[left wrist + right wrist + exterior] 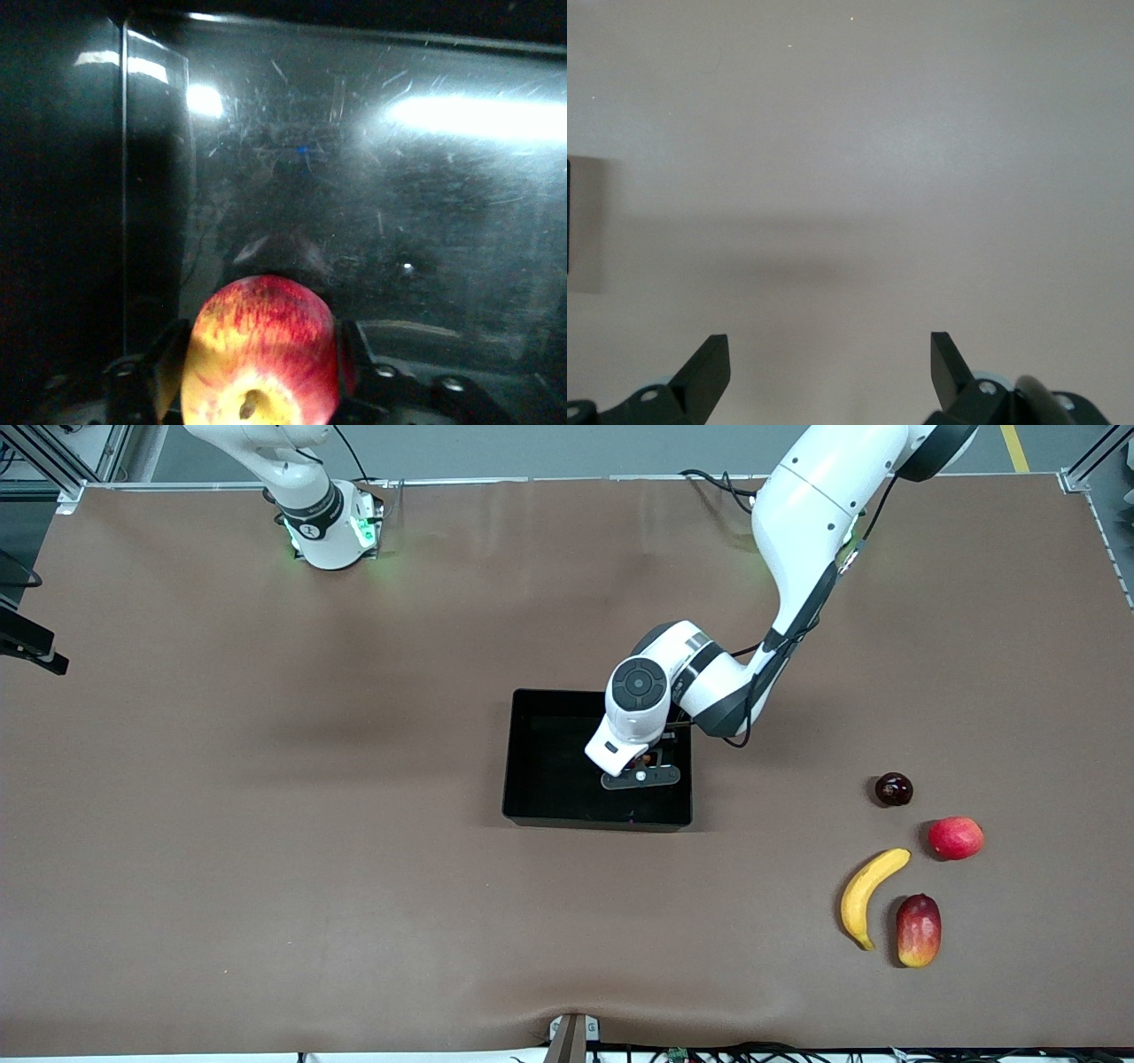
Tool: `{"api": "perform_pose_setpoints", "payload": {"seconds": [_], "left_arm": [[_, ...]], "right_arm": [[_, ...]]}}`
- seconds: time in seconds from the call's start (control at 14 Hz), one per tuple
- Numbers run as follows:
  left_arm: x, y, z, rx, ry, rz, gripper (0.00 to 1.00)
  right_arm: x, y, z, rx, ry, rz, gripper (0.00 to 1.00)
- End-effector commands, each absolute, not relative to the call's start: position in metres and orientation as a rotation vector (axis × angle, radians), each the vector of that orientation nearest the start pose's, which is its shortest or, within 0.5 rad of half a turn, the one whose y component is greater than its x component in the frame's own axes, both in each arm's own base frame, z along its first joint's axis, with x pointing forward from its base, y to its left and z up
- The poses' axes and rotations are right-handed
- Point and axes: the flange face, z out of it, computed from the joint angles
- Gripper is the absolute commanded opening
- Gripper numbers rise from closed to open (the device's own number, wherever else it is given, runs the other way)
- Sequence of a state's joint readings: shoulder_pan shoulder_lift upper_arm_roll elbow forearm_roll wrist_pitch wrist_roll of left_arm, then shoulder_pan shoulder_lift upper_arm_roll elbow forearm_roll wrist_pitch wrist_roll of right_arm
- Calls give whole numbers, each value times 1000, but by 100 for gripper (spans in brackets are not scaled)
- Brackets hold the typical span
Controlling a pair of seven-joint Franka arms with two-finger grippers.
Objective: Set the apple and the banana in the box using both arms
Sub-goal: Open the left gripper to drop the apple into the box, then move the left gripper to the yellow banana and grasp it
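left gripper (640, 769): down in the box (549, 779), fingers (168, 367) right beside the apple (261, 350), can't tell if gripping
right gripper (830, 367): waiting, wide open, holding nothing

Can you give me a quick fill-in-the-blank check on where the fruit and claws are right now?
1. The left claw is over the shallow black rectangular ____.
2. Between its fingers sits the small red-yellow ____.
3. The curved yellow banana lies on the table beside the oblong red-yellow ____.
4. The right claw's fingers stand ____.

Missing: box; apple; mango; open
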State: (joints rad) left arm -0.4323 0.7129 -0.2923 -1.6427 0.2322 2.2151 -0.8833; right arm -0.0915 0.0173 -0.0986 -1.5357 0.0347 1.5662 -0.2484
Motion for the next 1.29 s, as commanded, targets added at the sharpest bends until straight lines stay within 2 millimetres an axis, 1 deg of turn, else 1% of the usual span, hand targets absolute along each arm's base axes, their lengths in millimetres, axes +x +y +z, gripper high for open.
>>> {"api": "perform_pose_setpoints", "payload": {"seconds": [0.0, 0.14, 0.21, 0.29, 0.36, 0.5, 0.57, 0.64, 0.71, 0.79, 0.86, 0.93, 1.07, 1.21], "left_arm": [[529, -428, 208, -3079, -113, 79, 100], [530, -429, 215, -3083, -119, 66, 100], [533, -428, 229, -3091, -127, 39, 100], [537, -425, 250, -3089, -131, 17, 100], [542, -424, 280, -3099, -151, -14, 100], [551, -423, 332, -3101, -176, -58, 100], [558, -418, 353, -3101, -190, -60, 100], [572, -403, 370, -3096, -210, -55, 100], [582, -387, 384, -3090, -172, -52, 100], [590, -370, 395, -3090, -93, -55, 100], [604, -345, 404, -3095, -35, -69, 100], [617, -321, 407, -3094, 17, -72, 100], [635, -283, 407, -3081, 139, -66, 100], [651, -240, 393, -3055, 278, -25, 100]], "right_arm": [[543, -105, 637, -3126, -89, -22, 100], [543, -109, 637, -3127, -80, -22, 100], [542, -109, 637, -3126, -80, -20, 100], [541, -108, 636, -3124, -80, -4, 100], [540, -109, 635, -3122, -75, 10, 100], [540, -109, 635, -3122, -75, 10, 100], [540, -109, 636, -3123, -75, 6, 100], [540, -110, 636, -3122, -73, 8, 100], [540, -111, 636, -3122, -68, 10, 100], [540, -112, 636, -3123, -66, 8, 100], [539, -112, 636, -3122, -66, 10, 100], [540, -111, 636, -3122, -68, 10, 100], [539, -112, 636, -3121, -66, 10, 100], [539, -112, 636, -3121, -66, 10, 100]]}}
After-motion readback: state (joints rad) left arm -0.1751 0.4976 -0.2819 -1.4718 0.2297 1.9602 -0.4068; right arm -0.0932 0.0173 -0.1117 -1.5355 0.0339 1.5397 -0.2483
